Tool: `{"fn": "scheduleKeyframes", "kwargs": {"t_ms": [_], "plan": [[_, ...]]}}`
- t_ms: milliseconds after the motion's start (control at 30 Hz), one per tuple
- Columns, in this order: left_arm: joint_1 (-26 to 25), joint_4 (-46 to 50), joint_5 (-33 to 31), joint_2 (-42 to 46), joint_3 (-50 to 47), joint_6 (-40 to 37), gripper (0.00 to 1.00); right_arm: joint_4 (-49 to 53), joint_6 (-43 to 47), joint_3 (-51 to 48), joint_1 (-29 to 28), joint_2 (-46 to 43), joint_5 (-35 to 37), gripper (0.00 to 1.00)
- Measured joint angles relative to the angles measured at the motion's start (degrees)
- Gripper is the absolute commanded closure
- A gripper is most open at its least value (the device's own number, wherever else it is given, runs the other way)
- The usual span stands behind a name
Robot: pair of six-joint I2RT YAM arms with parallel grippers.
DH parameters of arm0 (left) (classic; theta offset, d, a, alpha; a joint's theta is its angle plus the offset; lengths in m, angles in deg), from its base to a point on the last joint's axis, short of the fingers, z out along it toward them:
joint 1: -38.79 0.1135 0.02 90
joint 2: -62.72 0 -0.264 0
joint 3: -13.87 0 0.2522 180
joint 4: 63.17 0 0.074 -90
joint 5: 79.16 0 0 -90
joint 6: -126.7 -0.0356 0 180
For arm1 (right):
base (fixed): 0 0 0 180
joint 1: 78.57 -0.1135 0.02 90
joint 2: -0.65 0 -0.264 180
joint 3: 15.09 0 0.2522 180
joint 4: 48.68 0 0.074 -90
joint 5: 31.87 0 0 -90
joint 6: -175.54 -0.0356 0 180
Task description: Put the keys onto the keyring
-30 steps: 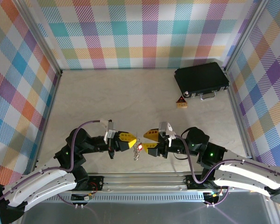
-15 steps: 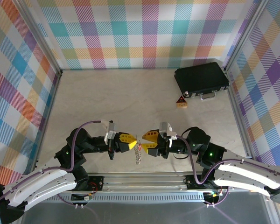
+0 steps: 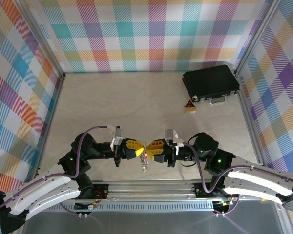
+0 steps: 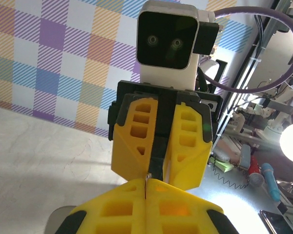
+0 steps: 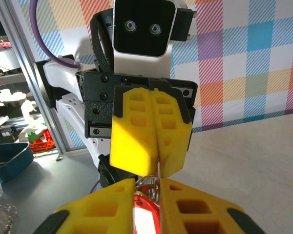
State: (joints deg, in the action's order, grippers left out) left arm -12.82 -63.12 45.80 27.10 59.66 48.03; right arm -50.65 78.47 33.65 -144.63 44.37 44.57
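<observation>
My two grippers meet tip to tip above the table's near edge. The left gripper is shut on a thin silvery wire of the keyring; the rest of the ring hangs below the tips. The right gripper is still closing on the red key tag, with small silvery loops bunched at its tips. In each wrist view the other gripper faces the camera: the right gripper, the left gripper.
A black case lies at the far right against the wall. A small orange-brown triangular block sits just in front of it. Plaid walls close three sides. A metal rail runs along the near edge.
The right gripper has moved left until its tips touch the left gripper's, and its jaws are closing around the red key tag. The left arm has barely moved.
</observation>
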Motion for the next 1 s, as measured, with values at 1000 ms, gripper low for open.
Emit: {"fn": "scheduleKeyframes", "kwargs": {"t_ms": [1000], "plan": [[0.0, 0.1, 1.5, -0.5, 0.0, -0.1, 1.0, 1.5, -0.1, 1.4, 0.1, 2.3, -1.9, 1.0]]}}
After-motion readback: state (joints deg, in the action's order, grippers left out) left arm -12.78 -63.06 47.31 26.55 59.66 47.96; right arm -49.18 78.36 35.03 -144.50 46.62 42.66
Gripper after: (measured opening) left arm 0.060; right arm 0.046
